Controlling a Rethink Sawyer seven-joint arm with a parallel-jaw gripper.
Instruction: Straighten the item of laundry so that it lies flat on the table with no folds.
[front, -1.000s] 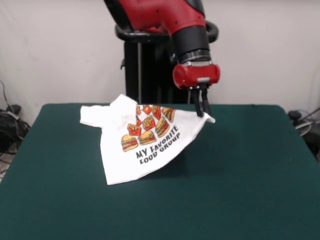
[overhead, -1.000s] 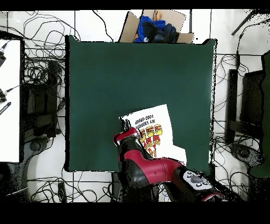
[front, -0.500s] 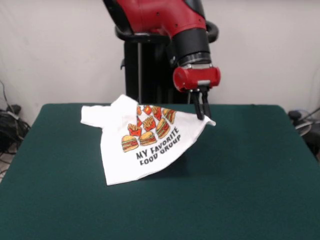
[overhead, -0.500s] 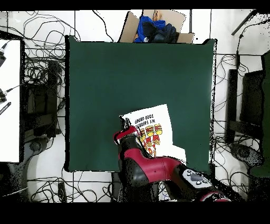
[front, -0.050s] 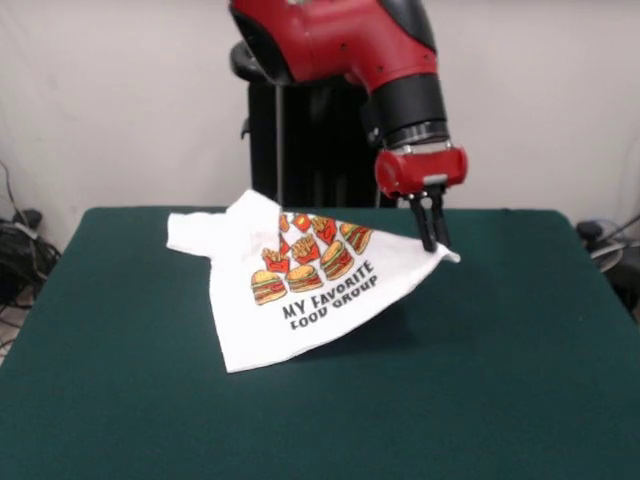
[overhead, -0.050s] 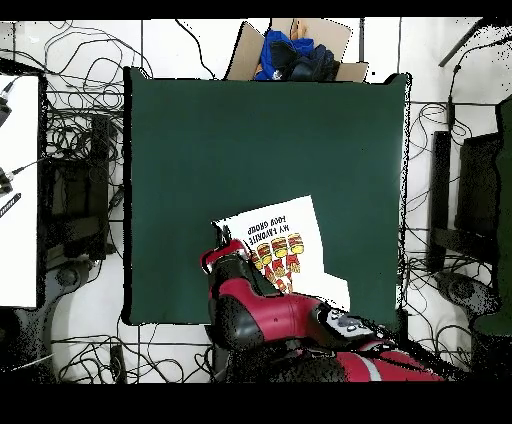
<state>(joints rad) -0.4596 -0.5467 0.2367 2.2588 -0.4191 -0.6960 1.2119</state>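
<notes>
gripper (front, -0.050s: 433, 238) clamped on t-shirt (front, -0.050s: 300, 290) corner, lifted off green table (front, -0.050s: 480, 380); rest of shirt draped

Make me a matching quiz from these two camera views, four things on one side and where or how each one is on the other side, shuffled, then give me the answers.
Things:
1. T-shirt
2. claw
3. table
4. cardboard box

Places or states:
A. off the table's edge in the overhead view, holding blue and dark cloth
B. dark green top, mostly bare
C. one corner lifted, the rest draped down to the table
D. shut on a corner of the shirt

Pairs: 1-C, 2-D, 3-B, 4-A
</notes>
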